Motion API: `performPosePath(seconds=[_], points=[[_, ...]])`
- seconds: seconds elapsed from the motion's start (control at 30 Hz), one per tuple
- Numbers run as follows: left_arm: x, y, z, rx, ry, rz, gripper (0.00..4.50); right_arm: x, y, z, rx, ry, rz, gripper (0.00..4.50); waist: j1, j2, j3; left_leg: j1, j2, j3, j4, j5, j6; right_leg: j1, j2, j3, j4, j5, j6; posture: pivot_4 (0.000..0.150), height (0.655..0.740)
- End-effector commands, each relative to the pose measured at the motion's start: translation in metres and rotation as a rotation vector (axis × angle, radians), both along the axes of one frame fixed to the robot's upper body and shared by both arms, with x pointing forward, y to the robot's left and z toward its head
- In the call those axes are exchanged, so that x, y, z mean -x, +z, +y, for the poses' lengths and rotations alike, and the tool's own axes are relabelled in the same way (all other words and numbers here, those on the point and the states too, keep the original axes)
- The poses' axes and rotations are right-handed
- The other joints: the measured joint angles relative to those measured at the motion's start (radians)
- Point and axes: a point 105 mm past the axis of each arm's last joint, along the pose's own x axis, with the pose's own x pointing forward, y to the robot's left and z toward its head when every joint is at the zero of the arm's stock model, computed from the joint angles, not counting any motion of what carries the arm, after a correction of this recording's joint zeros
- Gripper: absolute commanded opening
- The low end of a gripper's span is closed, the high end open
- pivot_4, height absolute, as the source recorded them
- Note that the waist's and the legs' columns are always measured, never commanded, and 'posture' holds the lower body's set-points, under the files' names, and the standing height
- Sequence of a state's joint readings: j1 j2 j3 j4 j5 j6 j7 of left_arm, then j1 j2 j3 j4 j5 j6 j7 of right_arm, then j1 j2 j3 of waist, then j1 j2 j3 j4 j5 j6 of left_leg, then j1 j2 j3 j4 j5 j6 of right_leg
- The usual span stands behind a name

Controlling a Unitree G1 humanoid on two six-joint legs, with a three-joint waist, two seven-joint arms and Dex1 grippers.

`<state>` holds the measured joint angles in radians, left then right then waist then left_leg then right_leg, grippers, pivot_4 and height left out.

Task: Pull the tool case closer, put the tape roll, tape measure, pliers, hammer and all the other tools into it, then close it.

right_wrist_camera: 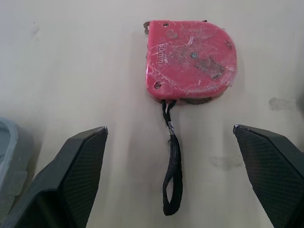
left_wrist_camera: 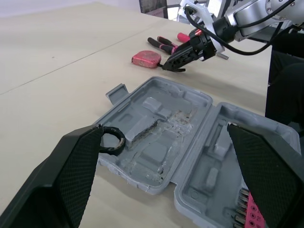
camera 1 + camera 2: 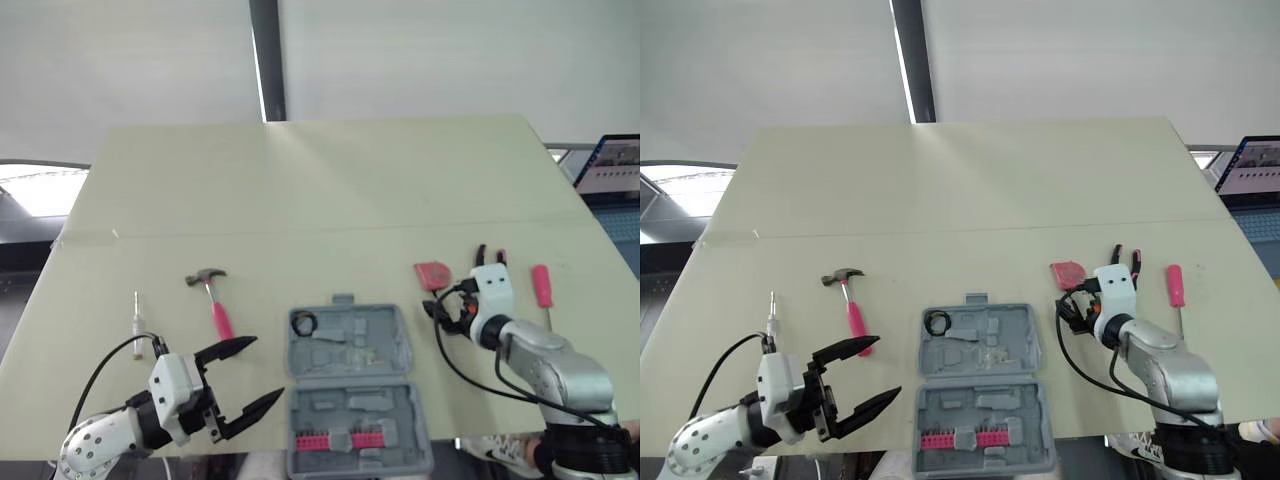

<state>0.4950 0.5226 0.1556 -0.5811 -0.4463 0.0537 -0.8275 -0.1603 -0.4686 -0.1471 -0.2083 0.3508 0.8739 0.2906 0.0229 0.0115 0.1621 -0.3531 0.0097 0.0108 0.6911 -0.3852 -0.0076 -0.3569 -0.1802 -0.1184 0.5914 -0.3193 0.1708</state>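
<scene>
My jaws are black with a fine crosshatch grain, the tool case (image 3: 350, 382) grey with a pink row of bits (image 3: 335, 440), the tape measure (image 1: 190, 59) red on a black strap (image 1: 172, 142), the hammer (image 3: 214, 300) pink-handled, the table (image 3: 320, 190) pale cream

Left hand (image 3: 268, 367): two black tapered left fingers (image 2: 71, 180), pointed tips, inner pads with fine mesh texture. White boxy wrist block (image 3: 175, 385) behind, black collar, then rounded white left forearm (image 3: 95, 445). Thin black left cable (image 3: 104, 372) arcs from wrist block back along arm.

Right hand (image 1: 170, 127): same black mesh-faced right fingers (image 1: 270, 180). White wrist housing (image 3: 491, 290), small orange accent beside it. Glossy silver right forearm (image 3: 555, 368), black ribbed sleeve (image 3: 585, 452) at elbow, black right cable (image 3: 455, 370) looping under.
</scene>
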Motion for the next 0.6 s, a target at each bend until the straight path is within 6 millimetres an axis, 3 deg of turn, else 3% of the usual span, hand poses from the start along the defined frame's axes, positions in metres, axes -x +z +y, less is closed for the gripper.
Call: performPosePath(seconds=[0.03, 0.47, 0.6], points=[[0.002, 0.008, -0.004, -0.011, -0.014, -0.035, 4.48, -0.007, 0.002, -0.002, 0.016, -0.036, -0.02, 4.5, -0.001, 0.0, 0.0, 0.0, 0.0, 0.0, 0.0, 0.0, 0.0, 0.0, 0.0, 0.0, 0.0, 0.0, 0.0, 0.15, 0.7373], [0.004, 0.013, -0.009, -0.022, -0.035, -0.036, 4.48, -0.01, -0.008, 0.008, -0.001, -0.026, 0.003, 4.5, -0.005, 0.0, 0.0, 0.0, 0.001, 0.001, 0.0, 0.0, 0.0, 0.0, 0.001, 0.0, 0.0, 0.0, 0.0, 0.15, 0.7373], [0.004, 0.013, -0.01, -0.022, -0.034, -0.034, 4.5, -0.01, -0.009, 0.011, 0.006, -0.013, 0.004, 3.18, -0.005, 0.0, 0.0, 0.0, 0.001, 0.001, 0.0, 0.0, -0.001, -0.001, 0.001, 0.0, 0.0, 0.0, 0.0, 0.15, 0.7373]])
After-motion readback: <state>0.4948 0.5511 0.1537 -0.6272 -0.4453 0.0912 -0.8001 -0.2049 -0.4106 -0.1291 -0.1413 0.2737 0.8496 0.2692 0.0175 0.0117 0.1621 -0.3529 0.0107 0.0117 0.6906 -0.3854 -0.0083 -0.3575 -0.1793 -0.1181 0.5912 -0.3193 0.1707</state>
